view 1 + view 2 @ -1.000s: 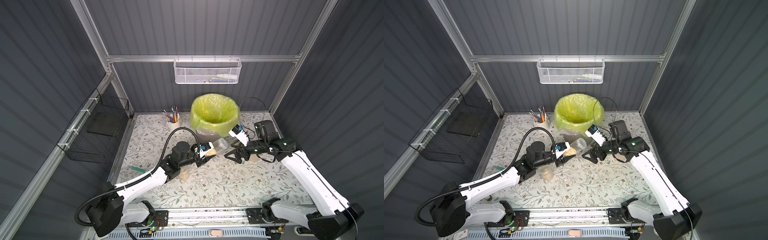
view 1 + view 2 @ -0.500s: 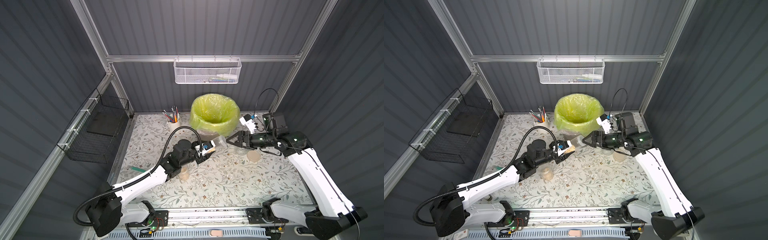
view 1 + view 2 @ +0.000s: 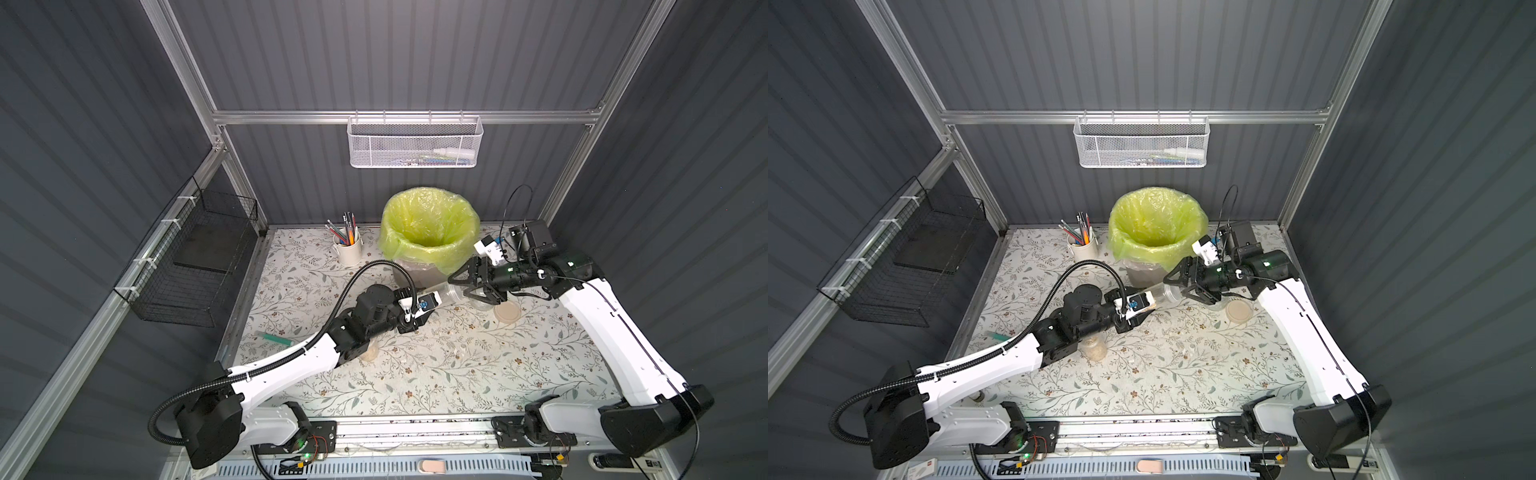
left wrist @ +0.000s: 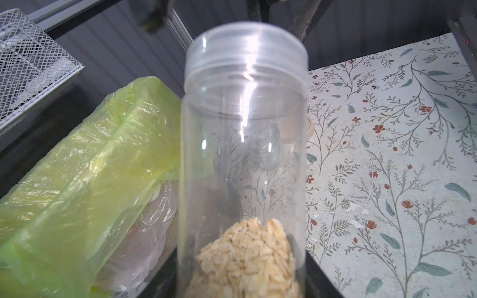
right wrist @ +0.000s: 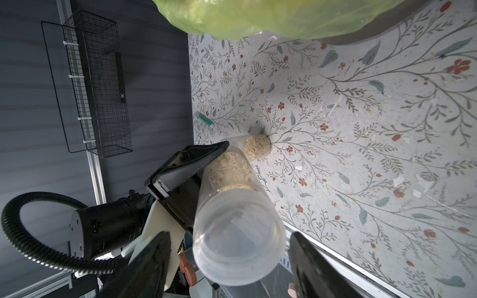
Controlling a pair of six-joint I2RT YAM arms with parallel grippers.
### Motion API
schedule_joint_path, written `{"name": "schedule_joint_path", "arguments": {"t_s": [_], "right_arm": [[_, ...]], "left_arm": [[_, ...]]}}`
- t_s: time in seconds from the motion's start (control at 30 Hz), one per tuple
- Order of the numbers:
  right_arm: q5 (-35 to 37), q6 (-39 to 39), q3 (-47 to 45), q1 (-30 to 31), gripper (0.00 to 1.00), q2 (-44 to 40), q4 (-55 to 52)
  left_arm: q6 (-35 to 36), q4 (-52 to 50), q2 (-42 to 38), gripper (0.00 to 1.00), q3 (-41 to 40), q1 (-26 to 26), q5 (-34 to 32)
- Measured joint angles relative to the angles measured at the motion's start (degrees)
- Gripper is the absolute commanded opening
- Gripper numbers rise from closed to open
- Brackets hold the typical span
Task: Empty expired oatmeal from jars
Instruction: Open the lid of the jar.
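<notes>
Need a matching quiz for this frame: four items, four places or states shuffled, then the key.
Items
1. held jar
2. second jar
3. pencil mug
4. right pincer

Places or states
A. upright on the table, beside the left arm
B. open, straddling the clear cap
C. tilted, gripped by the left pincer
D. beside the bin, at the back

Pairs: 1-C, 2-A, 3-D, 4-B

Pale tan oatmeal (image 4: 245, 258), floral table (image 3: 457, 374)
</notes>
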Motion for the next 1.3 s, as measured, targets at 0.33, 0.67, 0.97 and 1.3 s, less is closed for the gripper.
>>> {"name": "schedule_joint_path", "arguments": {"t_s": [0.33,0.67,0.97,1.3], "right_arm": [[-0.4,-0.4,0.0,-0.1,0.71,1.9,0.2],[-1.9,0.3,-1.2,-0.2,0.65,1.6,2.3],[-3.1,1.6,-3.1,-0.3,0.58,0.7,4.6],[-4.2,0.8,-5.3,-0.9,0.44,-1.0,7.4]], "left_arm": [[0.2,0.1,0.0,0.01,0.0,0.0,-0.4],[0.2,0.2,0.0,0.01,0.0,0.0,-0.4],[0.1,0.7,0.0,0.01,0.0,0.0,-0.4],[-0.5,1.5,0.0,0.00,-0.1,0.0,-0.3]]}}
